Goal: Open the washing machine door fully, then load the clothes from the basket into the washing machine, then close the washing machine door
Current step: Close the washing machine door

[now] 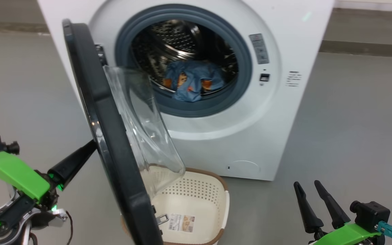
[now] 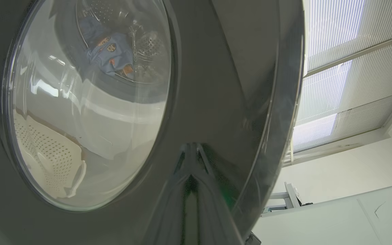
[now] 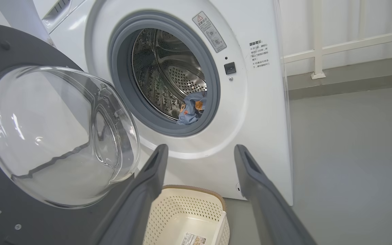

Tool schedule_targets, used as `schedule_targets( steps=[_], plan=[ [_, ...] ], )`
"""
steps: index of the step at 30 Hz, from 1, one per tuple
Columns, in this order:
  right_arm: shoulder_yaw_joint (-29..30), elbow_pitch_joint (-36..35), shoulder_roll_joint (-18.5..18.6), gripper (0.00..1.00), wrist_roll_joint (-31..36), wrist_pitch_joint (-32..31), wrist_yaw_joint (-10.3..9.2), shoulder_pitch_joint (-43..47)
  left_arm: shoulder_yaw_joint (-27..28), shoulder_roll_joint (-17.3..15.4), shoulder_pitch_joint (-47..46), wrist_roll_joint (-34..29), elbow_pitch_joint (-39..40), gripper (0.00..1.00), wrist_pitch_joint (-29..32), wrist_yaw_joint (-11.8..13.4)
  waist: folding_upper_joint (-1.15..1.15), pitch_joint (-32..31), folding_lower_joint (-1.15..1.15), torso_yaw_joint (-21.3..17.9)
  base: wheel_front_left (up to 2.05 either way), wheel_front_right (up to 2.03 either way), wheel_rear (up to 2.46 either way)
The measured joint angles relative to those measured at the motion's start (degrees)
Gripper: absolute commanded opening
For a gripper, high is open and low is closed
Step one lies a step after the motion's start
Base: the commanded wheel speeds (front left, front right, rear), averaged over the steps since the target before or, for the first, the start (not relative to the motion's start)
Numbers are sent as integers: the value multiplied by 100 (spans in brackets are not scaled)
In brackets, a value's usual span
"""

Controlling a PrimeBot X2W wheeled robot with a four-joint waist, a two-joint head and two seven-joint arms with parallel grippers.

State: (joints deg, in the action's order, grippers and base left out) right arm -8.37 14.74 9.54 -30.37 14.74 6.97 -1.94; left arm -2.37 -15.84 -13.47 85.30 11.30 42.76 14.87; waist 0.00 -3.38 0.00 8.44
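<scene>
Grey floor (image 1: pixel 352 136) is spreading wide to the right of the machine.

Low left, nearest: left gripper (image 1: pixel 91 145) is reaching up and rightward, fingers clenched together on nothing, tip meeting the outer face of the washing machine door (image 1: pixel 114 153).

Low right: right gripper (image 1: pixel 307 185) is pointing upward, its two fingers standing well apart, gripping nothing.

One basket (image 1: pixel 199 190) is sitting on the floor just before the machine, partly under the door's lower edge, label sticker showing on its bottom.

One door is hanging half-swung, nearly edge-on to the head view, glass bowl bulging toward the opening.

Beyond, one washing machine (image 1: pixel 284 112) is standing with its drum exposed. The clothes (image 1: pixel 192 81), one blue bundle, are lying low in the drum, just behind the grey gasket.
</scene>
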Motion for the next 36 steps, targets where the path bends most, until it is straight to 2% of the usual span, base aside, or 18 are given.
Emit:
schedule_targets(
  steps=[17, 25, 36],
  plan=[
    [-3, 2, 149, 100, -5, 0, 0, -1, -93, 216, -48, -105, -230, 0, -260, -157, 0, 38, 0, -917, 0, 0, 0],
    [-13, 1, 170, 100, -7, 0, 0, -6, -175, 367, -164, -157, -389, 0, -359, -237, 0, 113, 0, -1080, 0, 0, 0],
    [-7, 1, 191, 100, -16, 0, 0, -10, -182, 405, -237, -190, -452, 0, -411, -385, 0, 191, 0, -1176, 0, 0, 0]
  ],
)
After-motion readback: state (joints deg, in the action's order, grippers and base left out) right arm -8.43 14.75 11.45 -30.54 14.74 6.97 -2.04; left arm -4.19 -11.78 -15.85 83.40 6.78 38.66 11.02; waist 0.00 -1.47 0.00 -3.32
